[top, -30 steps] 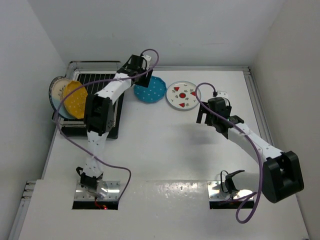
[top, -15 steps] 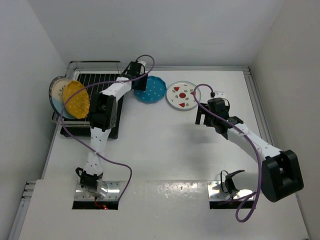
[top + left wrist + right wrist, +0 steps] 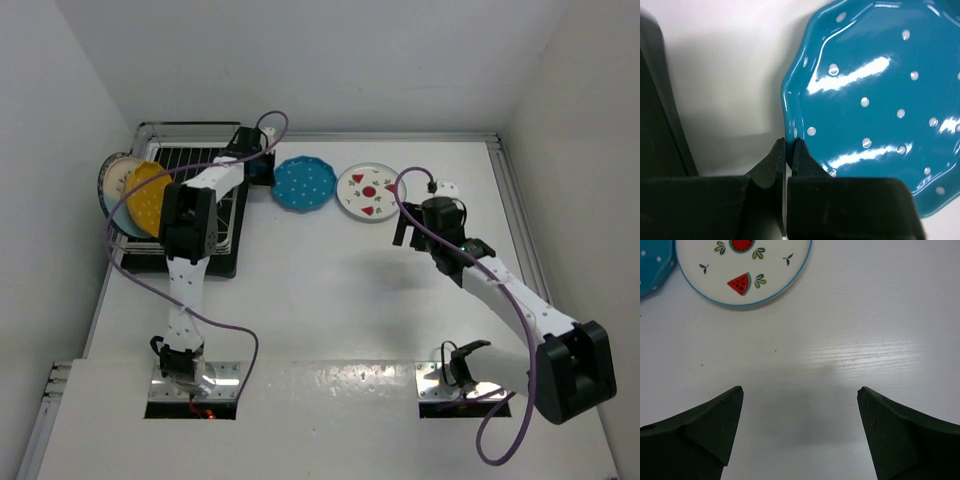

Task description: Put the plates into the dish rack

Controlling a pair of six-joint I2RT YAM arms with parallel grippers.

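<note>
Plate (image 3: 303,184): blue, white-dotted, flat on the table (image 3: 330,290) just right of the rack (image 3: 200,155).
Left gripper (image 3: 788,142): pinched nearly shut on its rim, a shallow hold.
Right gripper (image 3: 800,390): wide open, empty, near the fruit plate (image 3: 367,192).
Risk: so thin a pinch may slip on lifting, dropping the plate or knocking it against the rack.

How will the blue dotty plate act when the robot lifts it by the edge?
The blue plate shows bright glints, so it is probably glazed and slippery. The left hand pinches only its rim, so it may swing or tilt. It looks stiff, likely breakable if dropped.
</note>
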